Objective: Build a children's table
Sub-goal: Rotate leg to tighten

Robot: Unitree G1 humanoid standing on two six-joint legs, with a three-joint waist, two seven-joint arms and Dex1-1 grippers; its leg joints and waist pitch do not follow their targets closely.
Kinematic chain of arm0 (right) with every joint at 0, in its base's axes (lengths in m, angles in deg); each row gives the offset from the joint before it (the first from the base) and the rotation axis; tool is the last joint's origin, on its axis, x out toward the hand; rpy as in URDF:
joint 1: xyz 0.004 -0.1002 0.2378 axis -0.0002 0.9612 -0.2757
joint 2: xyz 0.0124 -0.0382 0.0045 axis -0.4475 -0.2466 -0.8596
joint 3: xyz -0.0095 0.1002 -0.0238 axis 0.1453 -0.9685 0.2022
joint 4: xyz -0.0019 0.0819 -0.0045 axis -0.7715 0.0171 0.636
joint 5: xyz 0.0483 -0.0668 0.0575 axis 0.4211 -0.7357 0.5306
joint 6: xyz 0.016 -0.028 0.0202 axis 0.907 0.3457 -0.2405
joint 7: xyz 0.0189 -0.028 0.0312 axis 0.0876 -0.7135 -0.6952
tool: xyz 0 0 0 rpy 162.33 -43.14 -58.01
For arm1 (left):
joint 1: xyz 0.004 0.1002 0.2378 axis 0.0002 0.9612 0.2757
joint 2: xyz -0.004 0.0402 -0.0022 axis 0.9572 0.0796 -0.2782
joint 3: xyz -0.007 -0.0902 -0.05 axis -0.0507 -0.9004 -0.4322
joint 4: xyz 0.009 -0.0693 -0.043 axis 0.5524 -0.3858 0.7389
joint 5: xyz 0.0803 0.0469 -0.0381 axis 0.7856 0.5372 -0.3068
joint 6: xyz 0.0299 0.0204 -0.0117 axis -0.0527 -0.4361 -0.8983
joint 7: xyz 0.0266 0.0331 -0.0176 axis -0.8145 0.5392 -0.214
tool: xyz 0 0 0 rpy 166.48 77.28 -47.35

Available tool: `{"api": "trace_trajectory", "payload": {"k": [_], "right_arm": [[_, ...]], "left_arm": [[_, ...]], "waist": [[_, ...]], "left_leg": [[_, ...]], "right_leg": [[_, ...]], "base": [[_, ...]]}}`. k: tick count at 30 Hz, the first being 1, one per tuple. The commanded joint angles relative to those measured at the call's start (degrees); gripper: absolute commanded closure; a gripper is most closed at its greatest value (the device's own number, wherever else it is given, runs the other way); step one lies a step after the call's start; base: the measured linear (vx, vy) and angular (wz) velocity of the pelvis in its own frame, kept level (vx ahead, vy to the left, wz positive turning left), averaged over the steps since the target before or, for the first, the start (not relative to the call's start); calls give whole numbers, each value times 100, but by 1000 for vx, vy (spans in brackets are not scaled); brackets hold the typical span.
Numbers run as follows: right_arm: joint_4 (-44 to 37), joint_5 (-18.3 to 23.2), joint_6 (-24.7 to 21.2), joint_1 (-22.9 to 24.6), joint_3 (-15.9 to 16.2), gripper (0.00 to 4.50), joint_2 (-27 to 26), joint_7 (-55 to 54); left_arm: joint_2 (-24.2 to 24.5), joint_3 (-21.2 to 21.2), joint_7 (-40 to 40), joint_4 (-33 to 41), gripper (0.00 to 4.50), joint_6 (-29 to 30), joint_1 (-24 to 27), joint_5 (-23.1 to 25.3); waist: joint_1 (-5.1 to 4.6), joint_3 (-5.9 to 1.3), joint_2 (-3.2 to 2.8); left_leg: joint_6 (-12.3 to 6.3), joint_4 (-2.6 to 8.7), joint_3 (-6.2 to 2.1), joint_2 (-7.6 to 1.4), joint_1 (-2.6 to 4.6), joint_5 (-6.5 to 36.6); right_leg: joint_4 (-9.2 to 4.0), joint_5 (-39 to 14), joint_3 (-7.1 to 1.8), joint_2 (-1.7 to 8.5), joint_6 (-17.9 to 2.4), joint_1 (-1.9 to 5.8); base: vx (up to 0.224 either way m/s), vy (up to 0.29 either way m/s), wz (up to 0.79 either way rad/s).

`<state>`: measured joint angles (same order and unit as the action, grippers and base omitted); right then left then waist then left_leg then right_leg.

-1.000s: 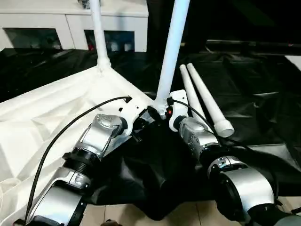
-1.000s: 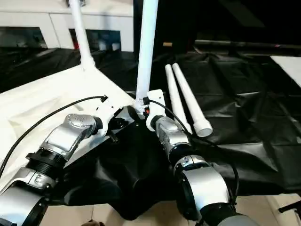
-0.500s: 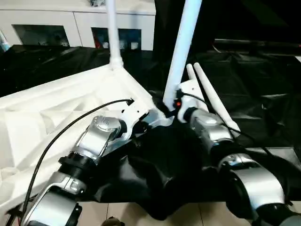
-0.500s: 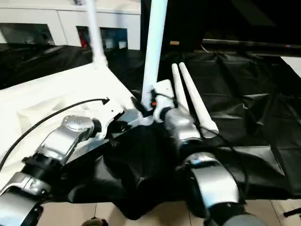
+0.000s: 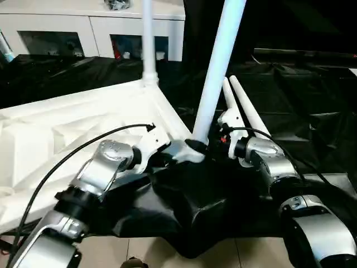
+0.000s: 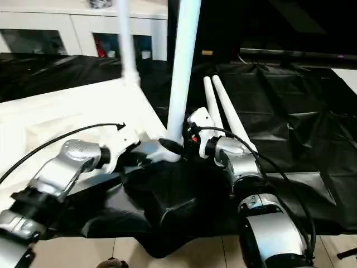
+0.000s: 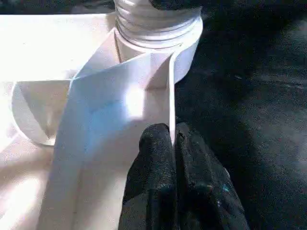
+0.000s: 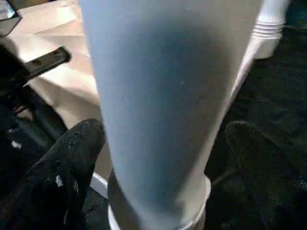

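I'm on the leg-fitting step: the table top (image 5: 67, 128) lies underside-up on the black-draped worktop (image 5: 312, 111), two legs already standing in its sockets. My left jaws (image 7: 172, 143) are closed, pinching the thin rim of the top just short of the near corner socket (image 7: 158, 24), so that corner is steadied. My right jaws (image 8: 158, 143) stand wide, one finger on each side of the near leg (image 5: 215, 84), low down by its base; I see no contact with the tube. The far leg (image 5: 148, 39) stands in the socket beyond. Two loose legs (image 5: 248, 111) lie side by side on the cloth just past my right gripper.

I judge this leg to be seated but perhaps not fully turned home. Next I'd close the right jaws on the tube near its base and twist or press it down while the left hand holds the rim.

Compared with a second ago, my right wrist has swung round while staying on the leg's right side, and the head camera has shifted, so the whole scene sits differently. Both jaws read as before.
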<state>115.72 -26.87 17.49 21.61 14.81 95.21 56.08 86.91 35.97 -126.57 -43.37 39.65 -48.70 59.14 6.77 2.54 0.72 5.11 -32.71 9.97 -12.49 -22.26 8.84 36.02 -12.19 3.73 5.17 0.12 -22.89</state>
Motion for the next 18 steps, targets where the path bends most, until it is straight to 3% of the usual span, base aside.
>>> {"api": "trace_trajectory", "payload": {"k": [1,2,5,16,18], "right_arm": [[-189,-102,-80,92,130,2,123,222],[-205,-158,-76,112,181,28,151,284],[-292,-345,-30,193,364,35,245,466],[-471,-216,-174,204,398,116,234,602],[-490,-217,-181,215,402,148,233,614]], "left_arm": [[68,174,-266,155,450,-74,66,-10],[96,190,-292,165,450,-65,74,2],[196,245,-393,162,450,-139,98,31],[375,275,-719,296,450,-209,163,-17],[386,282,-730,299,450,-218,170,-19]], "waist": [[2,-393,-70],[0,-393,-55],[0,-393,-58],[-3,-398,-73],[-7,-398,-68]], "left_leg": [[-260,300,29,-68,130,953],[-270,296,31,-61,125,906],[-263,297,28,-58,121,939],[-250,292,26,-60,127,950],[-252,293,26,-60,126,946]], "right_leg": [[-329,346,-189,229,-1567,307],[-326,393,-190,224,-1566,311],[-330,317,-187,233,-1571,314],[-315,324,-192,229,-1581,307],[-314,331,-192,230,-1578,310]], "base": [[0,0,0],[0,0,0],[0,0,0],[0,0,0],[0,0,0]]}}
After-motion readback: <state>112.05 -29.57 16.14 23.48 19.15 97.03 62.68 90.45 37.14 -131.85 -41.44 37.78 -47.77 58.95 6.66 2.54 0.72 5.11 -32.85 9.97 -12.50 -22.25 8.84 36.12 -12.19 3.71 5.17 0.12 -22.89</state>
